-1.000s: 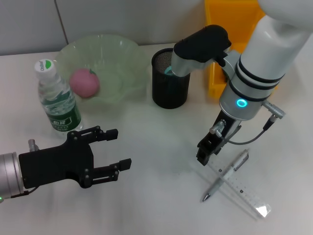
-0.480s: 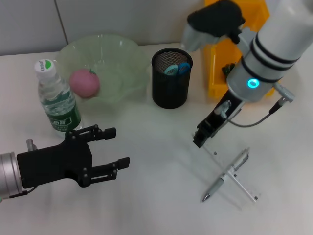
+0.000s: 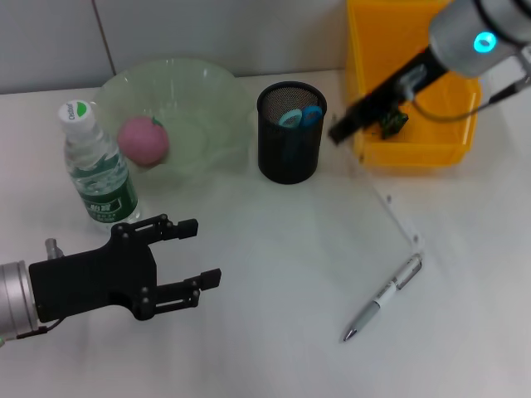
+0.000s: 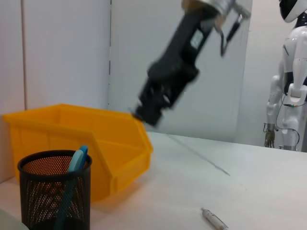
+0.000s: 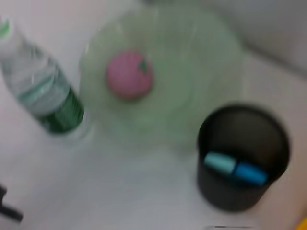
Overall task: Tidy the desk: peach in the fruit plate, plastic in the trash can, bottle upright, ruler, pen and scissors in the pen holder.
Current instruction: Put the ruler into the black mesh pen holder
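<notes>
One of nearly everything, two tools

One peach (image 3: 143,139) in one fruit plate (image 3: 203,91), one upright bottle (image 3: 98,170), one mesh pen holder (image 3: 289,157) with two blue scissors (image 3: 299,117) handles showing, one yellow bin (image 3: 406,153), one clear ruler (image 3: 395,215), one pen (image 3: 384,297), a left tool (image 3: 192,258) and a right tool (image 3: 341,133).

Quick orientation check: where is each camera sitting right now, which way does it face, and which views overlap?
Head view: up on the robot, looking down on the desk; shows the left gripper low beside the bottle, and the right gripper raised with the ruler.
Left wrist view: low, facing across the desk to the pen holder, yellow bin and right gripper.
Right wrist view: high, looking down on the peach in the fruit plate; own gripper unseen.
All three share the pen holder.
</notes>
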